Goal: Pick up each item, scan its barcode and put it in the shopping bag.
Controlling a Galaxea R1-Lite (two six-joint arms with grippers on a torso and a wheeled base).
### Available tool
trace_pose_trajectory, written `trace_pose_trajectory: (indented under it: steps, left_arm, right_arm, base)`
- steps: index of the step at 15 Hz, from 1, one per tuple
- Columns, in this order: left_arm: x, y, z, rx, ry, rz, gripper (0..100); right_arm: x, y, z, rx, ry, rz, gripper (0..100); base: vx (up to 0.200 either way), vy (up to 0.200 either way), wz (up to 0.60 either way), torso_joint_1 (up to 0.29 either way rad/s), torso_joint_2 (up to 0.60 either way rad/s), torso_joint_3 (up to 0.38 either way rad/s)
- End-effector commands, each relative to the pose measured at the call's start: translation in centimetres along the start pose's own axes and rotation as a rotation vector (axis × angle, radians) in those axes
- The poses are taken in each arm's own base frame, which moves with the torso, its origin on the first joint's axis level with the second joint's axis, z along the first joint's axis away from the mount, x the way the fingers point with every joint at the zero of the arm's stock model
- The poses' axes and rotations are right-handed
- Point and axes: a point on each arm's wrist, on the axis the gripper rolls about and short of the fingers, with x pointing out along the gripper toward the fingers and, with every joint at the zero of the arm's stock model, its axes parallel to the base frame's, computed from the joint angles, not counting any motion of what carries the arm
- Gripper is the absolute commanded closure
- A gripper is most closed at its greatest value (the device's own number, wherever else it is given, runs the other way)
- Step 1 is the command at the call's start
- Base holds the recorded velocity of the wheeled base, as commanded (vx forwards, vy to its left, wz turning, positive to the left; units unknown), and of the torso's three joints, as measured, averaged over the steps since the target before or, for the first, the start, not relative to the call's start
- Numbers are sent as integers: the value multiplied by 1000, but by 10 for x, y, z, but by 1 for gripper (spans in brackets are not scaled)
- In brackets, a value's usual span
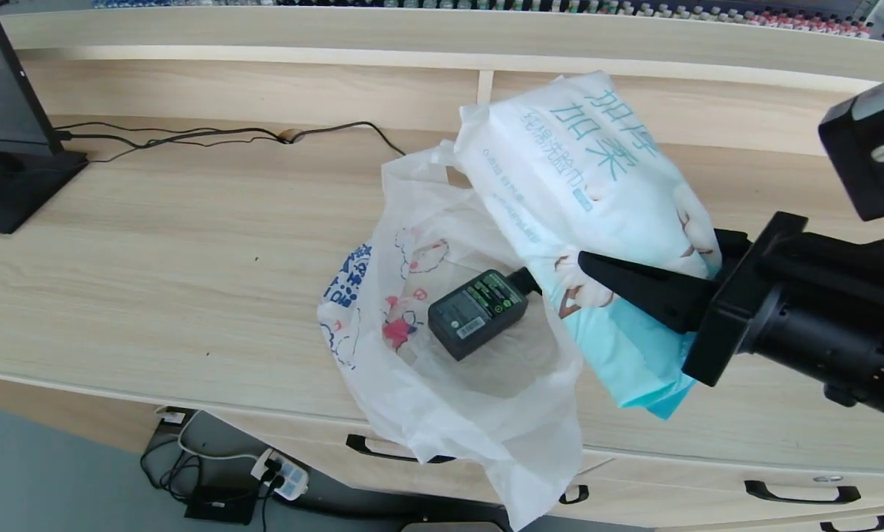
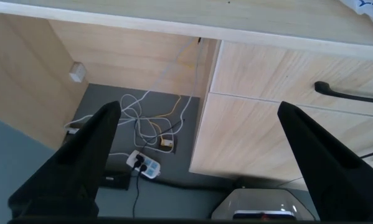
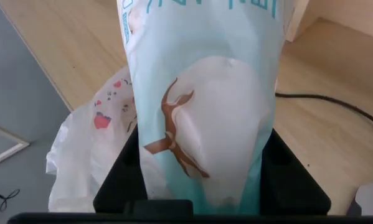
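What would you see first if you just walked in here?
The big white-and-teal soft plastic pack stands out most, held tilted above the counter by the black right gripper. Just beside it, a crinkly white plastic shopping bag lies open on the light wooden counter, with a dark grey bottle lying inside.

Head looks down on counter (image 1: pixel 153 258) and shopping bag (image 1: pixel 478 414); right wrist shares the bag close-up; left wrist faces drawers (image 2: pixel 267 143)
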Motion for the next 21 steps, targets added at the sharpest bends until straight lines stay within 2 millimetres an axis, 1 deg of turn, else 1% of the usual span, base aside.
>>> trace_pose_trajectory:
  steps: [1,2,3,4,5,6,7,10,11,13,16,17,19,21]
  left_arm:
    - [0,0,0,0,-4,3,0]
    - [0,0,0,0,-4,3,0]
    - [0,0,0,2,-4,3,0]
    - [0,0,0,2,-4,3,0]
    - [0,0,0,2,-4,3,0]
    - [0,0,0,2,-4,3,0]
    - [0,0,0,4,-4,3,0]
    - [0,0,1,7,-5,3,0]
    - [0,0,1,7,-4,3,0]
    - [0,0,1,7,-5,3,0]
    - [0,0,1,7,-5,3,0]
    - [0,0,1,7,-5,3,0]
    - [0,0,1,7,-5,3,0]
    - [0,0,1,7,-5,3,0]
  right_arm:
    - [6,38,-1,78,-9,202,100]
    - [7,48,-9,102,-4,236,100]
    - [10,48,-25,111,11,221,100]
    - [19,39,-38,113,2,164,100]
    - [31,34,-46,115,-32,131,100]
    - [38,36,-48,119,-56,128,100]
    - [52,40,-59,119,-64,127,100]
    - [71,43,-78,119,-100,106,100]
    - [75,44,-81,122,-122,95,100]
    - [77,44,-79,125,-136,94,100]
    - [78,43,-81,123,-127,90,100]
    - [78,38,-85,117,-116,73,100]
    - [81,27,-84,97,-121,32,100]
    - [80,25,-87,91,-111,26,100]
  base:
    - [0,0,0,0,0,0]
    - [0,0,0,0,0,0]
    - [0,0,0,0,0,0]
    - [0,0,0,0,0,0]
    - [0,0,0,0,0,0]
    - [0,0,0,0,0,0]
    - [0,0,0,0,0,0]
    - [0,0,0,0,0,0]
    - [0,0,0,0,0,0]
    - [0,0,0,0,0,0]
    - [0,0,0,0,0,0]
    - [0,0,0,0,0,0]
    - [0,0,0,0,0,0]
    - [0,0,0,0,0,0]
